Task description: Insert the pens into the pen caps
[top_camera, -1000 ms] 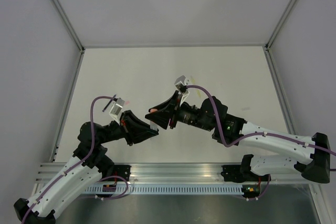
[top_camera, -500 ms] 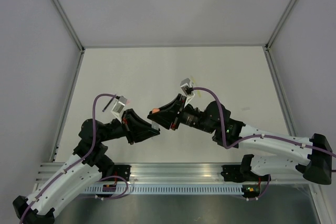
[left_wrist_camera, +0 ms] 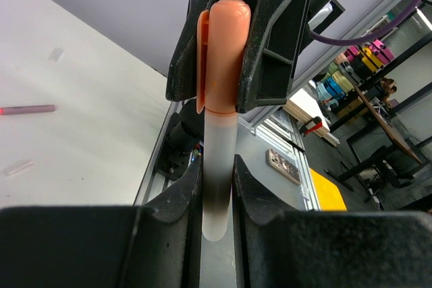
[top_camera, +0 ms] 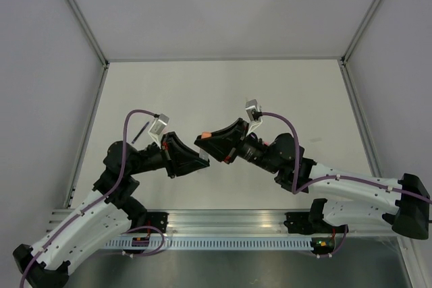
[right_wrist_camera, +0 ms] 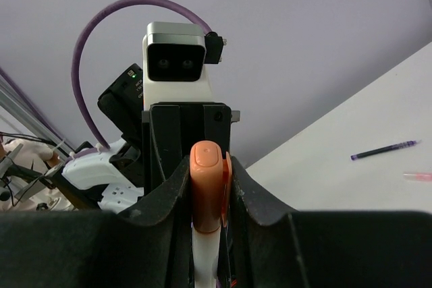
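Left hand (left_wrist_camera: 217, 193) clamps the whitish-grey pen (left_wrist_camera: 217, 160), right hand (right_wrist_camera: 208, 197) the orange cap (left_wrist_camera: 224, 52). Coaxial at mid-frame, cap over pen tip

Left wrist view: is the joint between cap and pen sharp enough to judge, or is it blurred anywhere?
Left wrist: cap and pen sharp, evenly lit, no harsh glare; left fingers at the bottom dark and blurred. Right wrist: cap sharp, right fingers soft. Top: even light, cap tiny.

My desk (top_camera: 283, 85): white. Black pen (top_camera: 139, 130) lies flat near the left edge; elsewhere a greyish pen (left_wrist_camera: 27, 109) and a clear cap (left_wrist_camera: 18, 166).
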Robot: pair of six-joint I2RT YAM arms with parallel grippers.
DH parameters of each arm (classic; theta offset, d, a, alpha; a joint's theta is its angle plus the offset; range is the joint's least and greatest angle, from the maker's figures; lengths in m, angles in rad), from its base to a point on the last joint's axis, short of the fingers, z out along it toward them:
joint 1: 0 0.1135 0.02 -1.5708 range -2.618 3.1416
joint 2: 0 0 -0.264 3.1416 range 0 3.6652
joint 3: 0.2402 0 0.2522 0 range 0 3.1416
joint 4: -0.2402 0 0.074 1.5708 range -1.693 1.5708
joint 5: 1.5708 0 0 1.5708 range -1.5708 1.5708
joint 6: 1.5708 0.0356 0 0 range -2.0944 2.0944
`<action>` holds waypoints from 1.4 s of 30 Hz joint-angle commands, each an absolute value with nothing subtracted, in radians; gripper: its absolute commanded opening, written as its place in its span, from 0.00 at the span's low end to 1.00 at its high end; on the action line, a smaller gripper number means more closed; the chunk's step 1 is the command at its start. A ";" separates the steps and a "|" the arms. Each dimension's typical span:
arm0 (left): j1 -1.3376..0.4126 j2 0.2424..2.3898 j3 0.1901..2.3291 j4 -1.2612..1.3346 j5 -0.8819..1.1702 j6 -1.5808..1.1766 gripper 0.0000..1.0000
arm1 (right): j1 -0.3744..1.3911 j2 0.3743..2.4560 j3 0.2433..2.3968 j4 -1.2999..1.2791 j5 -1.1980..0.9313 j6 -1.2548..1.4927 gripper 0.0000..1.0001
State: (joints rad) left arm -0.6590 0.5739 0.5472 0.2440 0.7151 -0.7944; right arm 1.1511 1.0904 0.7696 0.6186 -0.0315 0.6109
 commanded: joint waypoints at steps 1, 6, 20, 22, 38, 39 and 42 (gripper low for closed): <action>-0.640 0.594 0.646 0.321 0.499 -0.793 0.02 | 1.209 1.115 0.700 0.488 -0.156 0.598 0.00; -0.640 0.624 0.666 0.336 0.486 -0.808 0.02 | 1.238 1.127 0.684 0.503 -0.129 0.595 0.00; -0.635 0.624 0.671 0.317 0.501 -0.801 0.02 | 1.310 1.109 0.650 0.491 0.052 0.563 0.00; -0.635 0.594 0.638 0.336 0.526 -0.810 0.02 | 1.312 1.086 0.681 0.468 0.104 0.549 0.00; -0.635 0.588 0.563 0.445 0.749 -0.827 0.02 | 1.310 1.075 0.782 0.486 0.249 0.554 0.00; -0.635 0.584 0.558 0.449 0.753 -0.827 0.02 | 1.310 1.077 0.787 0.488 0.247 0.548 0.03; -0.635 0.575 0.542 0.457 0.764 -0.824 0.02 | 1.310 1.075 0.792 0.480 0.262 0.548 0.23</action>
